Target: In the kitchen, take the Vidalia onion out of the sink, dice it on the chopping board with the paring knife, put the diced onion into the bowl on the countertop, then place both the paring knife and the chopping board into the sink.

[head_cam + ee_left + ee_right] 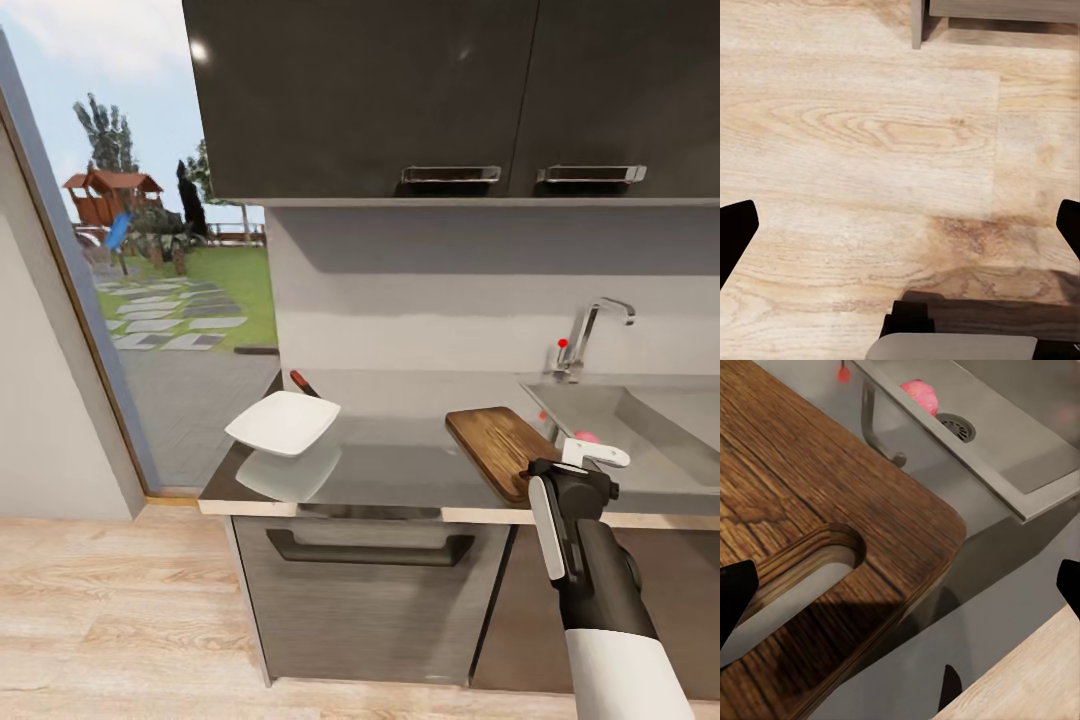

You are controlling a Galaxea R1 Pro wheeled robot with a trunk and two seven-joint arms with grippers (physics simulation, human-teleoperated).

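The brown chopping board (497, 447) lies on the grey countertop (400, 472) just left of the sink (650, 425). My right gripper (571, 489) hovers open over the board's near end; its wrist view looks onto the board (832, 502) and its slot-shaped handle hole (795, 592). A pinkish onion (919, 394) sits in the basin beside the drain (958, 427), and peeks out behind the gripper as the onion (587, 437). The white bowl (283, 421) stands at the counter's left end, the red-handled paring knife (303, 382) behind it. My left gripper (900, 232) is open over the plank floor.
A chrome faucet (592, 333) with a red knob stands behind the sink. Dark wall cabinets (450, 95) hang above the counter. Below it sits an oven drawer with a dark handle (370, 548). A glass door at the left opens onto a garden (170, 290).
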